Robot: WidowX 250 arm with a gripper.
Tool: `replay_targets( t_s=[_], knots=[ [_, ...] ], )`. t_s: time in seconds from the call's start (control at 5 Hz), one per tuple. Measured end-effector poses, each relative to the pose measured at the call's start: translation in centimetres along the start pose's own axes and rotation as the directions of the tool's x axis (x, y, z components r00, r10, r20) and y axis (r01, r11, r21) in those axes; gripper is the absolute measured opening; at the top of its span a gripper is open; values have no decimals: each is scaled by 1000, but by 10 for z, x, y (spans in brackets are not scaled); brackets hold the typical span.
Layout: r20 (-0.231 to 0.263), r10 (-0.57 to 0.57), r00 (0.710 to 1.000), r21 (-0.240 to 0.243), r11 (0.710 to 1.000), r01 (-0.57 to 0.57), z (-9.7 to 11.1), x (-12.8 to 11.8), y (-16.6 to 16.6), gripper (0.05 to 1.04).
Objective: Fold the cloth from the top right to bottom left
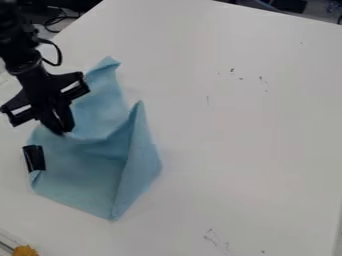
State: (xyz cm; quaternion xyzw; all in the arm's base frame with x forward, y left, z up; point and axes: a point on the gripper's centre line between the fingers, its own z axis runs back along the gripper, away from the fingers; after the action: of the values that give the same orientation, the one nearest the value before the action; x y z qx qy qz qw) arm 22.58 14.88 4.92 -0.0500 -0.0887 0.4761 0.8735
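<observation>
The gripper [64, 131], jaws together, is at the left part of the crumpled blue cloth [83, 167]; whether it grips any, I cannot tell.

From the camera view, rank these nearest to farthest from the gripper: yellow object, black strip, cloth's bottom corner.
1. Black strip, at the left edge of the cloth.
2. Bottom corner, lower middle-left.
3. Yellow object, bottom left.
</observation>
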Motion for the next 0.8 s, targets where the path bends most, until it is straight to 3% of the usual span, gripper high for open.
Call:
replay_targets(
  t_s=[0.4,0.6,0.8],
  knots=[
    [-41,-79,996,33,996,80,-10,-3,0,815],
    [-45,-127,991,75,989,130,-5,1,-1,1009],
    [-51,-181,982,136,973,186,2,2,-1,1008]
  ],
)
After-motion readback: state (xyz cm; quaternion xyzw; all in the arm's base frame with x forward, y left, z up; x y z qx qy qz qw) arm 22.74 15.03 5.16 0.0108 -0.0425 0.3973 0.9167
